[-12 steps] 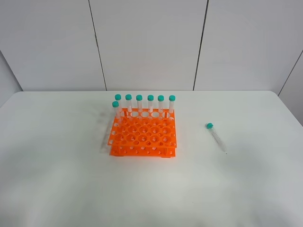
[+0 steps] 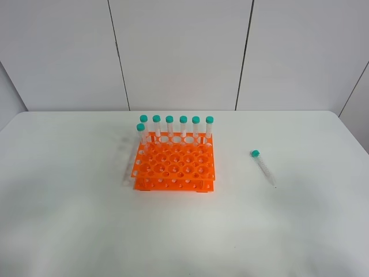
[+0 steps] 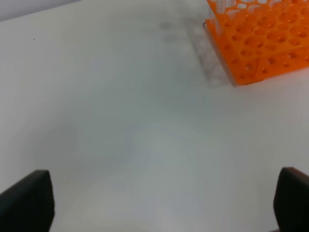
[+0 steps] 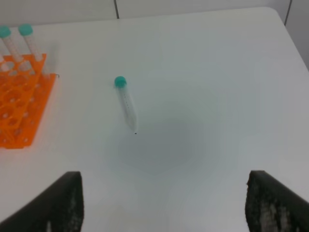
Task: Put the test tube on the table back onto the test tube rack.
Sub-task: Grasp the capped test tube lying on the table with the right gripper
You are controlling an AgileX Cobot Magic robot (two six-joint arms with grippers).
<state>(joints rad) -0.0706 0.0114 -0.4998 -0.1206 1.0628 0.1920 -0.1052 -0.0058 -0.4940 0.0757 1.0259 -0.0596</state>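
Note:
One test tube (image 2: pixel 263 168) lies flat on the white table (image 2: pixel 69 219), to the right of the orange test tube rack (image 2: pixel 174 167), teal cap toward the back. Several like tubes stand upright along the rack's back row and back left corner. The right wrist view shows the lying test tube (image 4: pixel 125 102) ahead of my right gripper (image 4: pixel 164 203), which is open and empty, with the rack's edge (image 4: pixel 19 111) beside it. My left gripper (image 3: pixel 164 208) is open and empty over bare table, the rack's corner (image 3: pixel 260 38) ahead of it. Neither gripper shows in the exterior high view.
A white panelled wall (image 2: pixel 179 52) stands behind the table. The table's right edge (image 2: pixel 351 138) runs a little beyond the lying tube.

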